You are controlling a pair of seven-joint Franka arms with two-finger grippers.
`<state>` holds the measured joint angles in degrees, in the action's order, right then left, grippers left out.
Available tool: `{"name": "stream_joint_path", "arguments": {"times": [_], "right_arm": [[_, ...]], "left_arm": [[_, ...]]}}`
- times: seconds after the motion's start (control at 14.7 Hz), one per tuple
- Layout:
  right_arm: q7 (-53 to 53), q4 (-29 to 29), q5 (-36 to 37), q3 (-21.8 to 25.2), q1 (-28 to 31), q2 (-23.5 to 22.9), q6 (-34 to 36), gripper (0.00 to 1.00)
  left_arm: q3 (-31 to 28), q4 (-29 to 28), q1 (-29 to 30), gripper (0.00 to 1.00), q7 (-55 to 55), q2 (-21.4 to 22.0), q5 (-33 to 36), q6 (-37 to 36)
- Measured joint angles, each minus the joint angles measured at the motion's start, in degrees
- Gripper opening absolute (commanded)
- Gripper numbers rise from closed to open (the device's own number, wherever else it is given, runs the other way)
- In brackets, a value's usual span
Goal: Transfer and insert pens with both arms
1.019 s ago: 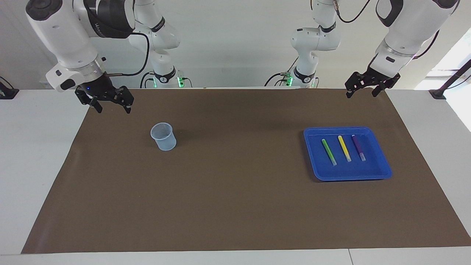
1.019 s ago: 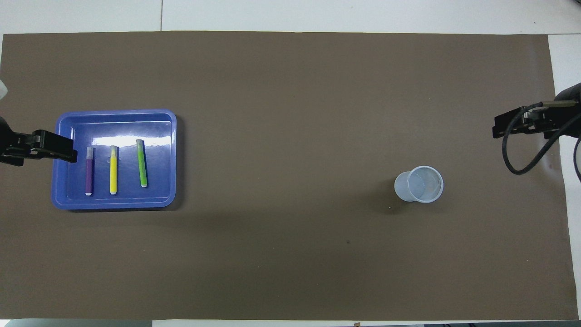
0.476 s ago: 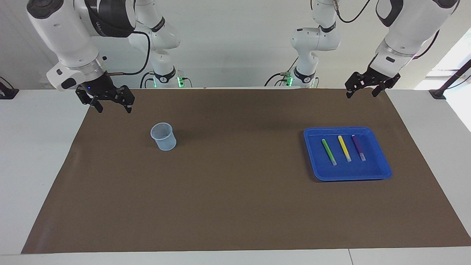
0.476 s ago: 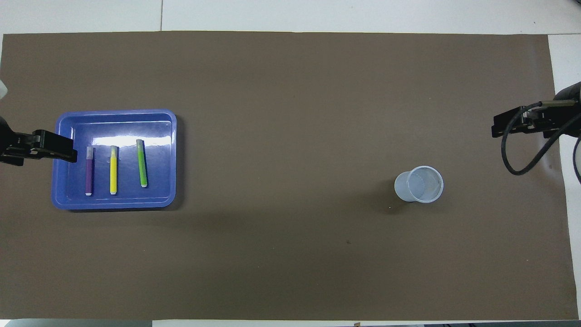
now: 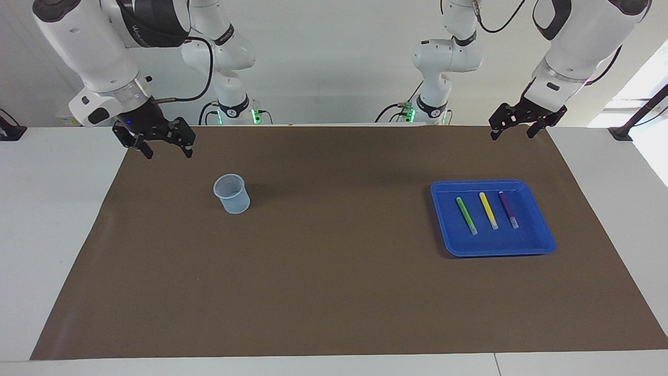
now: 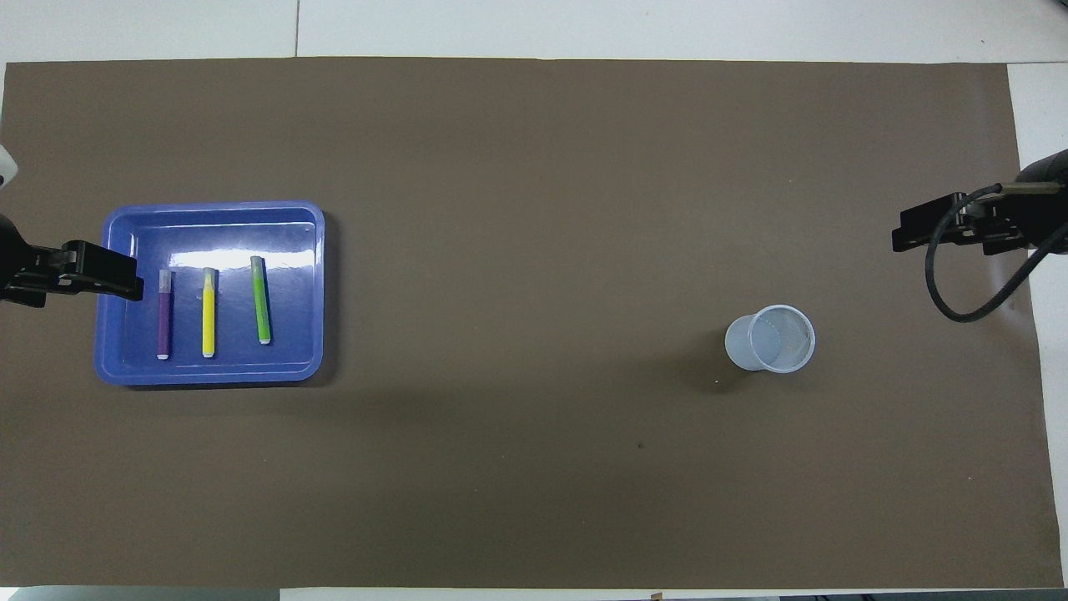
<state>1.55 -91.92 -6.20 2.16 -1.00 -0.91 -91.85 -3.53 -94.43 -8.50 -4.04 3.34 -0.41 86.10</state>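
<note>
Green (image 5: 466, 215), yellow (image 5: 488, 210) and purple (image 5: 508, 209) slim marker pens lie side by side, apart, in a shallow blue plastic tray (image 5: 543, 241) toward the left arm's end of a brown mat (image 5: 334, 292). Well apart stands a clear plastic cup (image 5: 231, 194). Left gripper (image 5: 514, 128) hangs over the mat's edge and right gripper (image 5: 163, 147) over its opposite edge, both spread wide and empty.

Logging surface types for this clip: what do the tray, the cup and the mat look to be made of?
Tray: likely glossy blue plastic, with bright glare on its floor. Cup: thin translucent plastic, probably; the mat shows dimly through its wall. Mat: matte brown sheet, paper or fabric, with no reflections.
</note>
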Motion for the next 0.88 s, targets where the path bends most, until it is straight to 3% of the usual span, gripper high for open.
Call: {"name": "stream_joint_path", "arguments": {"times": [0.34,0.54,0.88], "right_arm": [[0.0,-0.09,-9.13,0.0,0.04,0.96,2.89,1.0],[0.0,-0.47,-10.17,-0.26,-2.18,1.08,3.0,1.0],[0.33,-2.65,-13.83,-0.76,-4.93,2.11,2.82,1.0]], "left_arm": [[-0.11,-6.8,1.55,1.0,0.04,1.9,0.0,7.16],[-0.11,-12.63,3.0,1.0,0.4,3.64,0.0,11.61],[-0.19,-22.37,7.15,1.0,5.89,1.74,0.0,23.04]]}}
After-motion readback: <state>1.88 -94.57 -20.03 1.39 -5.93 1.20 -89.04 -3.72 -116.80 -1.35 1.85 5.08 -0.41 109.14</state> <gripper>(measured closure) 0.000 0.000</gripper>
